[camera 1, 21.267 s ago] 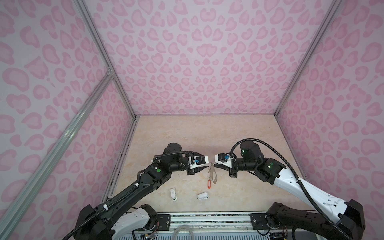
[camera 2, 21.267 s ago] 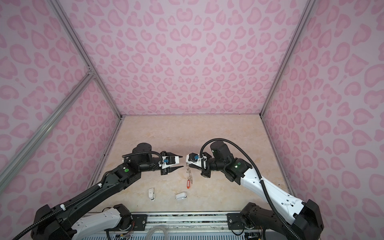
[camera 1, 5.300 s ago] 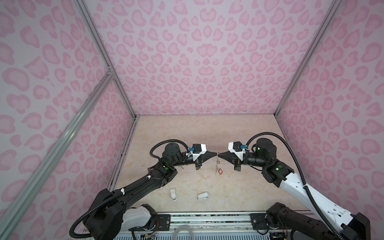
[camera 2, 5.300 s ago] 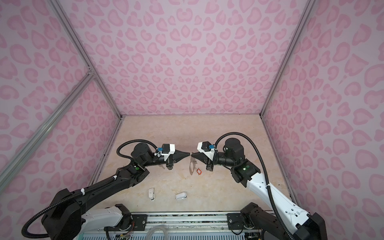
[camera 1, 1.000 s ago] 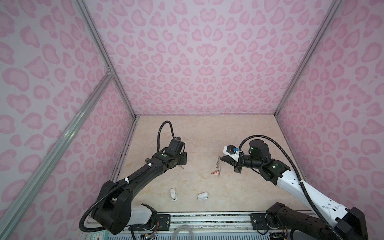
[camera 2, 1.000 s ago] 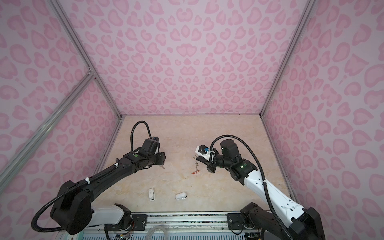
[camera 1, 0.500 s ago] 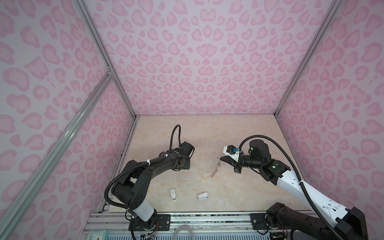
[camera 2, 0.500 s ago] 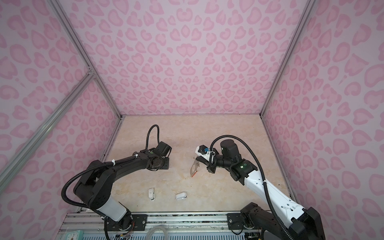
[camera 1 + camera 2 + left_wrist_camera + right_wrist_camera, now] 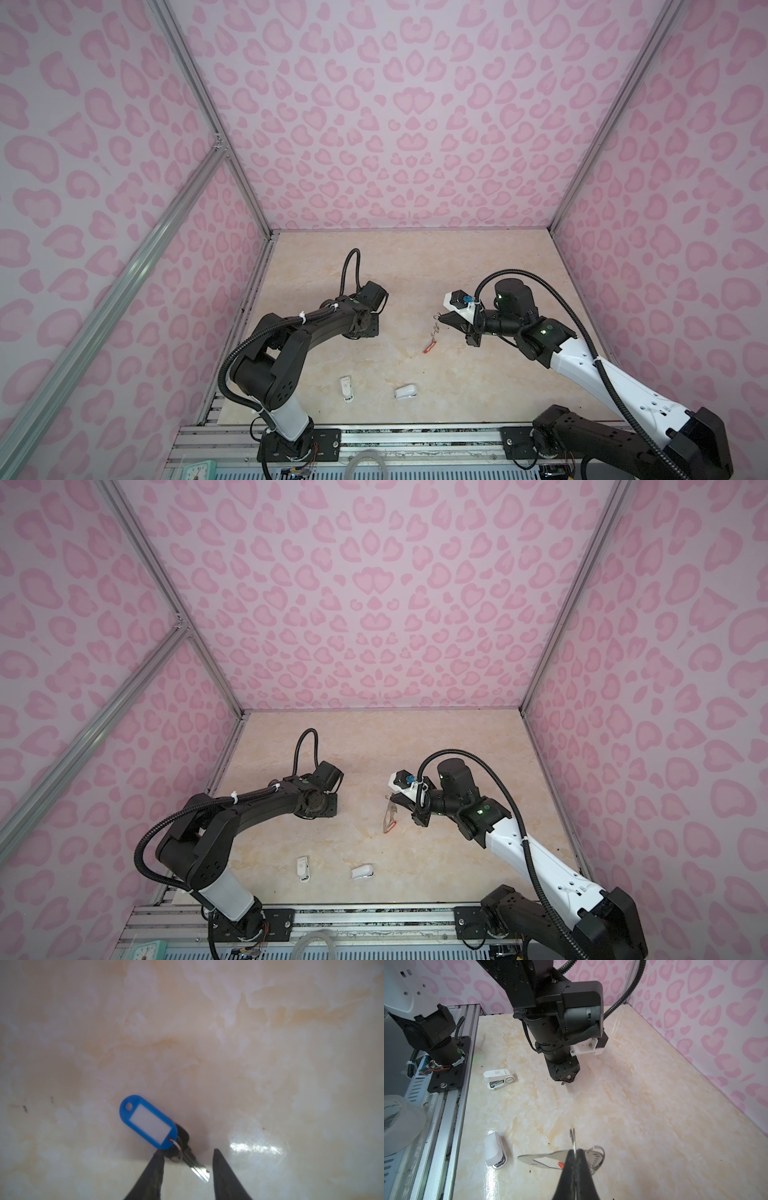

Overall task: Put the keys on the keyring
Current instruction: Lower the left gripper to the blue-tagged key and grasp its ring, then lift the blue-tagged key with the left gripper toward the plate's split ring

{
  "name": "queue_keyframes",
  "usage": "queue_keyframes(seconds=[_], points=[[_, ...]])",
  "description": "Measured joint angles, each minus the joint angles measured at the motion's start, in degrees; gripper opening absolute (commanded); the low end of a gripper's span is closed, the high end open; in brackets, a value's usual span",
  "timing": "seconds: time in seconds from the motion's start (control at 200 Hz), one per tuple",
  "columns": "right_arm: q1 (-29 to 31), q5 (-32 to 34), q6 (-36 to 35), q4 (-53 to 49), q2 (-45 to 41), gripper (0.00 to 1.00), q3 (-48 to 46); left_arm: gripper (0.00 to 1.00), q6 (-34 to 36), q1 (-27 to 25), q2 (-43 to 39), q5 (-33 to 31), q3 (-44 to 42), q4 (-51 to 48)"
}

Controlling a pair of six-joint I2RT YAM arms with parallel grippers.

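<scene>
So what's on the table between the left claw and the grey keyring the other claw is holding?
Nothing: the right wrist view shows only bare marble tabletop between the left gripper and the keyring.

On worktop, left of centre: key between tips of left gripper. Right of that, well apart: keyring in right gripper, second key hanging below it. Near front edge, towards the left: stapler, second stapler to its right.
</scene>
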Motion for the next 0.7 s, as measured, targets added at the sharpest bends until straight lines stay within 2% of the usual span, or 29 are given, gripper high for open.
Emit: queue_keyframes(seconds=[0.065, 0.085, 0.14, 0.7], points=[[0.11, 0.0, 0.0, 0.04, 0.37, 0.0, 0.11, 0.37, 0.17, 0.2, 0.07, -0.04, 0.0, 0.0], [0.17, 0.0, 0.0, 0.02, 0.48, 0.0, 0.11, 0.33, 0.31, 0.22, 0.13, -0.04, 0.0, 0.04], [0.35, -0.02, 0.0, 0.0, 0.72, 0.0, 0.13, 0.31, 0.39, 0.37, 0.33, -0.02, 0.0, 0.11], [0.7, 0.0, -0.02, 0.02, 1.84, 0.0, 0.63, 0.12, 1.84, 1.7, 1.07, -0.24, -0.04, 0.2]])
